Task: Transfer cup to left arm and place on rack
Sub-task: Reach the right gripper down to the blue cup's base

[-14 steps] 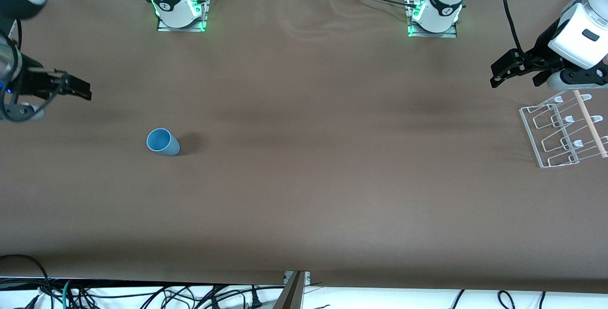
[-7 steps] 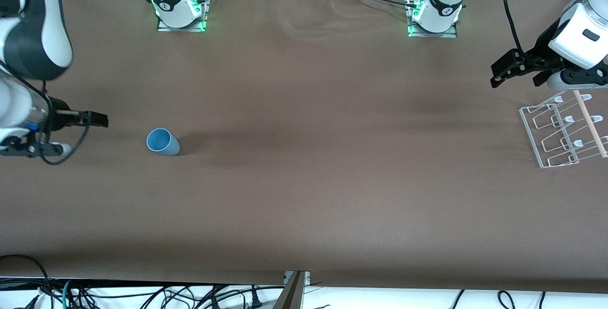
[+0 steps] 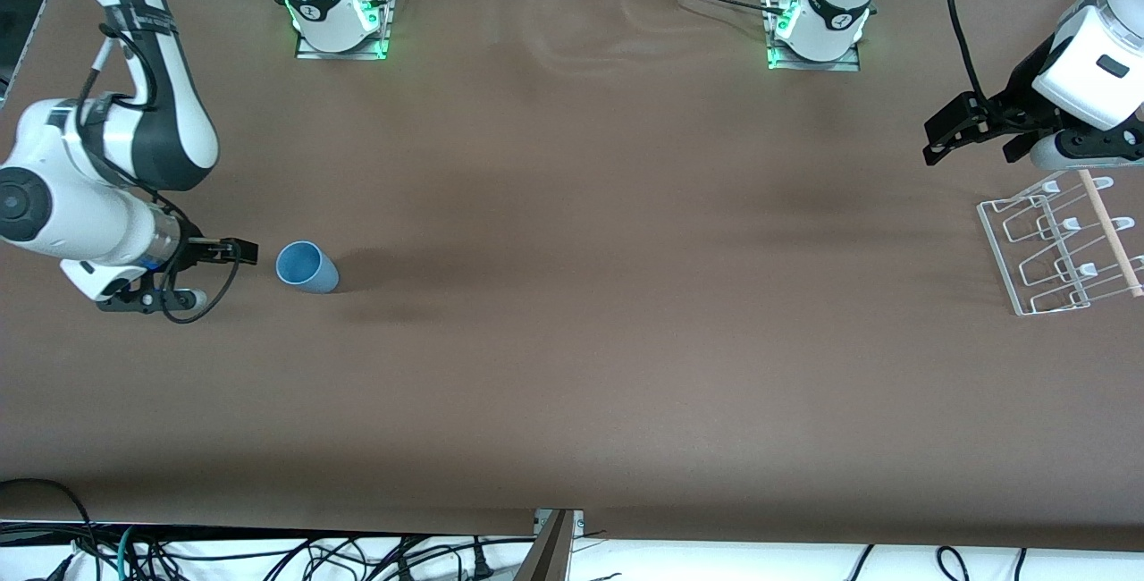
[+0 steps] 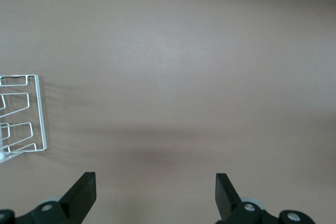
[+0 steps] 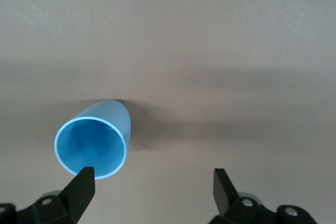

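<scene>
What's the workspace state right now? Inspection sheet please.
Surface: brown table, faint creases toward the bases.
Cup: blue cup stands upright, mouth up, at the right arm's end.
Rack: white wire rack with wooden rod, at the left arm's end, nothing in it.
Clutter: nothing seen.
Right gripper: well above the table beside the cup, jaws open, not yet around it; in the right wrist view the cup sits off to one jaw's side.
Left gripper: waits above the table beside the rack, jaws open, holding nothing.
Cables: black cable hangs to the left arm; loose cables below the table edge.
Surroundings: two bases lit green.
</scene>
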Tool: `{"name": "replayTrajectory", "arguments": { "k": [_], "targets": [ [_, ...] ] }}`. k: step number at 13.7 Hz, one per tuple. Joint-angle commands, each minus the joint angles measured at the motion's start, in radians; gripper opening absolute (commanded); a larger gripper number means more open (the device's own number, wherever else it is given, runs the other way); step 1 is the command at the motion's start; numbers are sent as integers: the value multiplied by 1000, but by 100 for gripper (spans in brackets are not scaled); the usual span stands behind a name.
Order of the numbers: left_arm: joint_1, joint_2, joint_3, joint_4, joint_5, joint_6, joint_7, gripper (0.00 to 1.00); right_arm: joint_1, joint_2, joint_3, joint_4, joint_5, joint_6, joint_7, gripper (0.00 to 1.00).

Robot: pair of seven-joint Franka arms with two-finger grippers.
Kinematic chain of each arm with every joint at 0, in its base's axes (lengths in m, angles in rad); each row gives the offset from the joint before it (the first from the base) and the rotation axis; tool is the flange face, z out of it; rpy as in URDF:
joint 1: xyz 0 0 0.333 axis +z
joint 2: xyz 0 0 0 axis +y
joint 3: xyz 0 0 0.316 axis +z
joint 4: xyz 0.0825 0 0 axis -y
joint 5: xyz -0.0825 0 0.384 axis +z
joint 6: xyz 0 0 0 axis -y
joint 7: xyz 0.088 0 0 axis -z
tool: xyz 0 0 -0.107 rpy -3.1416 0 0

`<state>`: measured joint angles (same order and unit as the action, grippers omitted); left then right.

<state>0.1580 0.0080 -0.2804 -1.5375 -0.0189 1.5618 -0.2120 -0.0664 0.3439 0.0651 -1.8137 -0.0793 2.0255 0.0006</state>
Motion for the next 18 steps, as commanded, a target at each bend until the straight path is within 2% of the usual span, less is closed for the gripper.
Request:
{"name": "replayTrajectory", "arguments": {
  "k": [1,5,15,16,17,18],
  "targets": [
    [6,3,-5,22,0,-17,13,100,-7,-28,13,-91,7,106,12,100],
    [6,3,-3,22,0,-19,13,100,-7,-20,16,-229,18,301,15,100],
    [6,1,-3,22,-1,-19,13,100,-1,33,18,-260,53,381,16,99],
    [6,3,-3,22,-1,-19,13,100,-1,32,18,-260,53,380,9,74],
    [6,3,-3,22,0,-19,13,100,-1,32,18,-259,52,372,3,40],
    [6,1,-3,22,-1,-19,13,100,-1,32,18,-259,50,369,-4,19]
  ]
}}
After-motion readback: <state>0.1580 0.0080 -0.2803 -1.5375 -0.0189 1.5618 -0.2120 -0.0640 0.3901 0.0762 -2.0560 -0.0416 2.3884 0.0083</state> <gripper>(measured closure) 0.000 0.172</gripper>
